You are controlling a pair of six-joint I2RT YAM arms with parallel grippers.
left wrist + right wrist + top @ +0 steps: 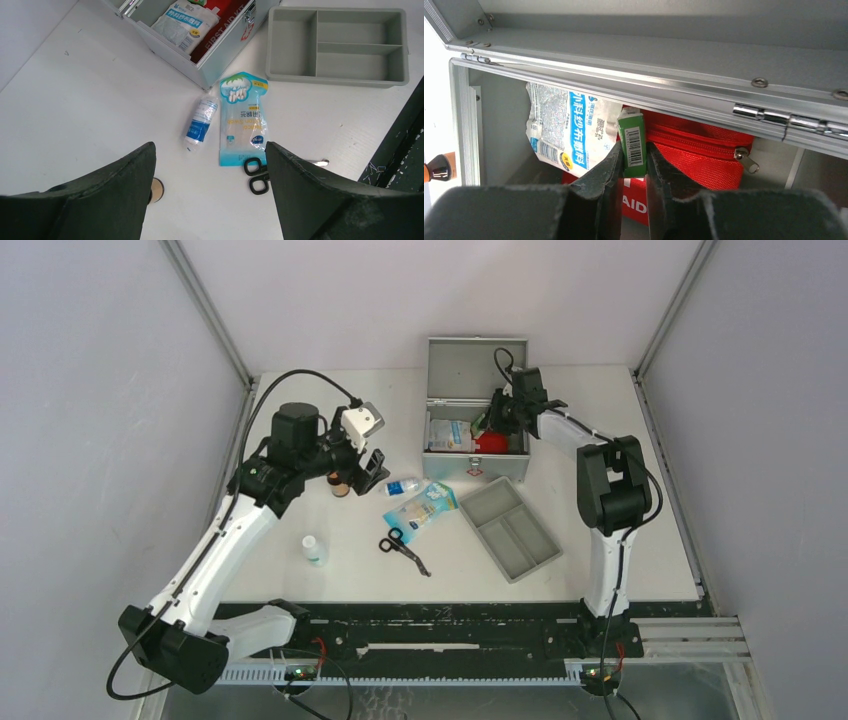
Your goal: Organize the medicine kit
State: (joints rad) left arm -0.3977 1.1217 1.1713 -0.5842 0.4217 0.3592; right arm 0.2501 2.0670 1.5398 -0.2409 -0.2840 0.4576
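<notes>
Over on the left side of the table, our left gripper (372, 475) hangs with its jaws spread wide and nothing between them, near a small brown bottle (339, 483). Closer to the arm bases stands a small white plastic bottle (314, 549). Moving right, we've got the loose stuff waiting: a little white roll with a blue label (201, 122), a flat light-blue pouch of cotton swabs (243, 122) just beside it, and black-handled scissors (257, 175) touching the pouch's near end. Next comes a shallow grey divided plastic tray (340, 82) with nothing in it (three sections, going by the left wrist view).

The medicine kit (450, 465), a grey metal box with its hinged lid up, sits toward the back of the table. Its long side runs left to right, and its front wall is just beside the tray's far corner. Inside we can see a white-and-blue printed packet (566, 130) on the left and a red zipped first-aid pouch (699, 150) on the right.

Our right gripper (635, 155) is the one right over the opening, pinched narrow on a slim green carton (630, 131) held upright, so the kit lies just below and ahead of it. We'd guess the next bit is lowering the carton onto the back part of the pouch and letting go. The left arm is well apart from the box.
</notes>
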